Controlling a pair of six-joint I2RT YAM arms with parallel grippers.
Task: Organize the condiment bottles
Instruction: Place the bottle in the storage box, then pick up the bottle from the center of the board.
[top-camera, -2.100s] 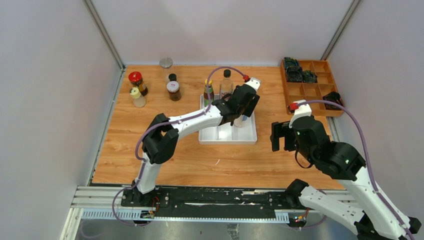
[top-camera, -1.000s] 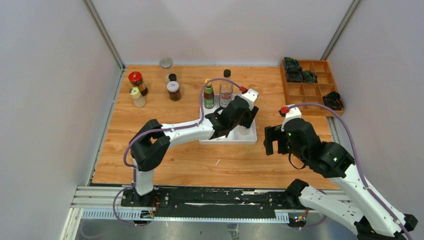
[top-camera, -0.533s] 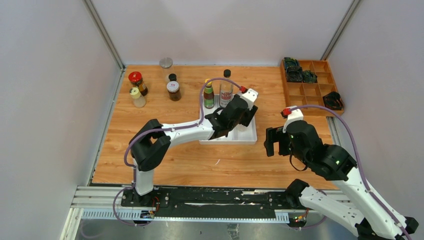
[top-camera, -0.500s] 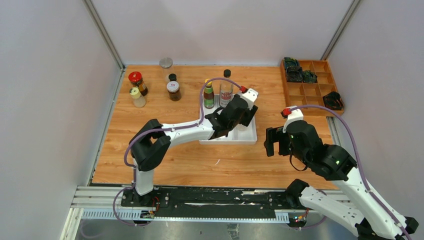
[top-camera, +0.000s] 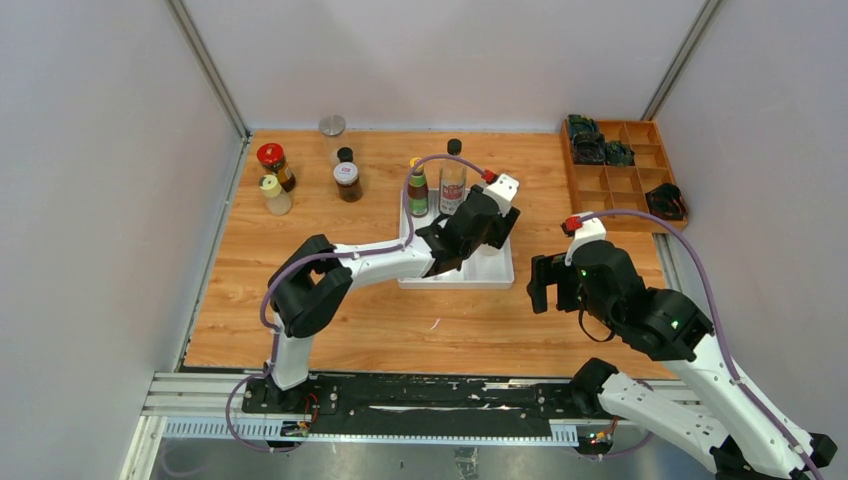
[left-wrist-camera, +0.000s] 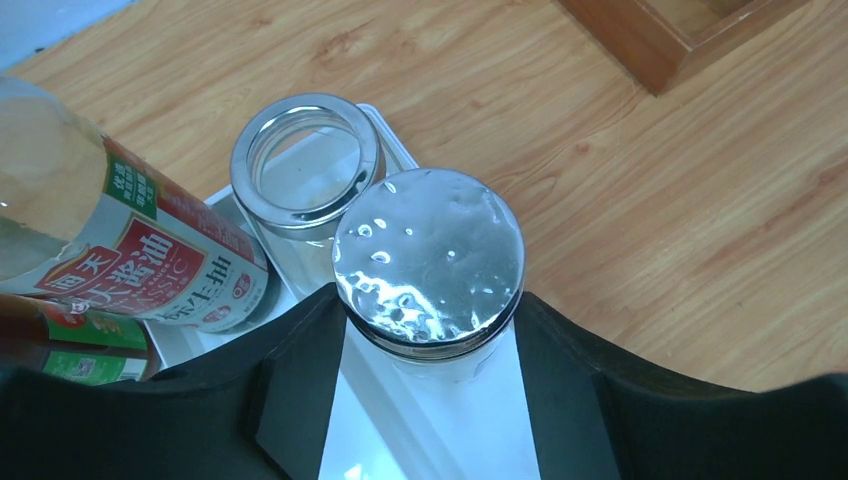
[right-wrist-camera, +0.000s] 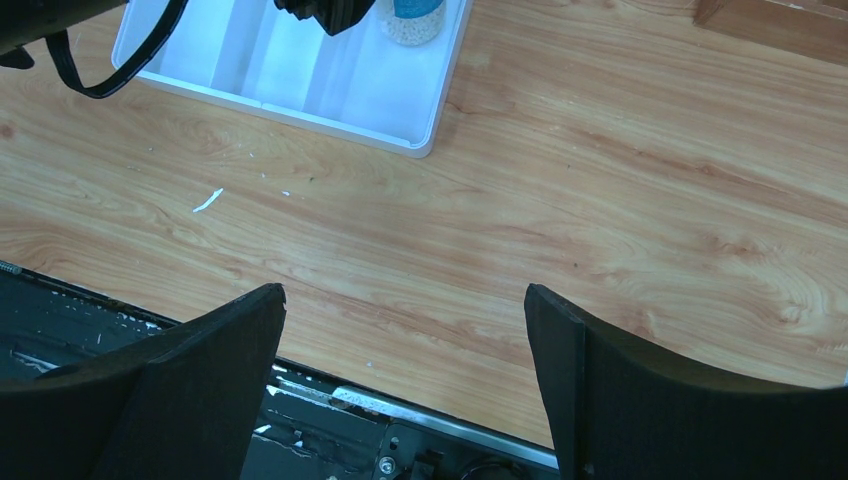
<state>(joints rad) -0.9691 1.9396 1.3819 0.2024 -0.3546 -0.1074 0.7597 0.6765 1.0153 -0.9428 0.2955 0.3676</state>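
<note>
My left gripper (top-camera: 488, 237) is over the right side of the white tray (top-camera: 455, 272). In the left wrist view its fingertips (left-wrist-camera: 428, 300) flank a silver-lidded clear jar (left-wrist-camera: 430, 255), opening around it, with the jar's base low in the tray. That jar's blue label shows in the right wrist view (right-wrist-camera: 412, 14). A clear silver-rimmed jar (left-wrist-camera: 305, 155), a red-labelled black-capped bottle (top-camera: 453, 175) and a yellow-capped green-labelled bottle (top-camera: 417, 190) stand at the tray's back. My right gripper (right-wrist-camera: 405, 300) is open and empty over bare wood.
At the back left stand a red-lidded jar (top-camera: 270, 160), a pale-capped shaker (top-camera: 273, 193), a silver-lidded jar (top-camera: 332, 128) and two dark small bottles (top-camera: 347, 180). A wooden compartment box (top-camera: 620, 185) with dark objects (top-camera: 598, 145) sits at the back right.
My left gripper shifted slightly toward the front. My right arm drifted a little to the left.
</note>
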